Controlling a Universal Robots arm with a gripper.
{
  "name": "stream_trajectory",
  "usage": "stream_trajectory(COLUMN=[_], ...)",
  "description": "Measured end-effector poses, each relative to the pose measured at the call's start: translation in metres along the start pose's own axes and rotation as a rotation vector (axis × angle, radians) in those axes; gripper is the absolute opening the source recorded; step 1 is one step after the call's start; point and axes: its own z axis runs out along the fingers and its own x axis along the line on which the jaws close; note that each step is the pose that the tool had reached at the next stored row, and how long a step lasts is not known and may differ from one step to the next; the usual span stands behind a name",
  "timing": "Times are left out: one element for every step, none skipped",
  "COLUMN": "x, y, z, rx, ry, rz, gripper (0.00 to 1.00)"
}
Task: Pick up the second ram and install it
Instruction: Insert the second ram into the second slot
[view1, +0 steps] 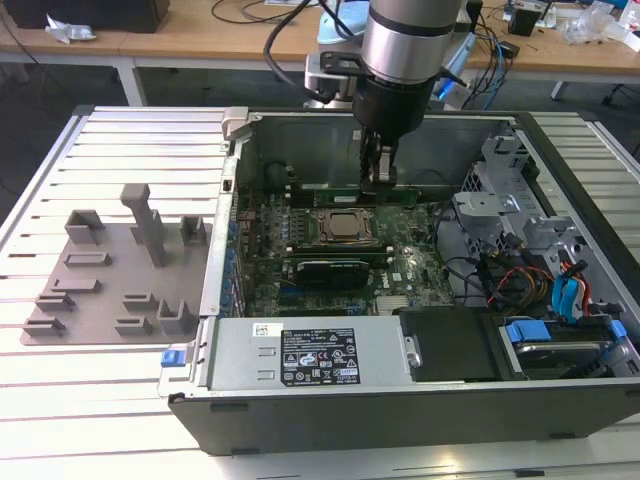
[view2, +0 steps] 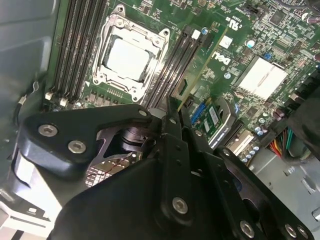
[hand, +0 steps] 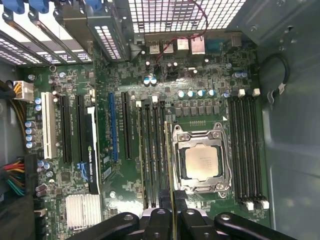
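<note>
Inside the open computer case (view1: 520, 250), the claw (view1: 378, 172) pinches the second ram (view1: 350, 192) edge-on, apparently right over a slot beside the processor socket (hand: 201, 161).

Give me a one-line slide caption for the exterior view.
Gripper holding the second ram edge-down over the motherboard beside the processor socket inside the open computer case.
</note>
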Motion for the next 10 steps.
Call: stream_trajectory(x=[0.0,0.0,0.0001,0.0001,0.0001,0.0002,0.0002,0.0002,0.0003,0.0003], y=[-0.0001,-0.0001,-0.0002,-0.0003,-0.0003,-0.0003,-0.0004,-0.0005,-0.0005,-0.0006], z=[0.0015,0.0023,0.0041,0.0056,0.0065,0.0075,0.0096,0.0106,0.0114,0.0127], rx=[0.0,0.0,0.0,0.0,0.0,0.0001,0.0,0.0,0.0,0.0], ry=[-0.0001,0.0,0.0,0.0,0.0,-0.0001,0.0,0.0,0.0,0.0], rz=[0.0,0.0,0.0,0.0,0.0,0.0,0.0,0.0,0.0,0.0], gripper=[0.14,0.14,0.14,0.14,0.14,0.14,0.14,0.14,0.14,0.14])
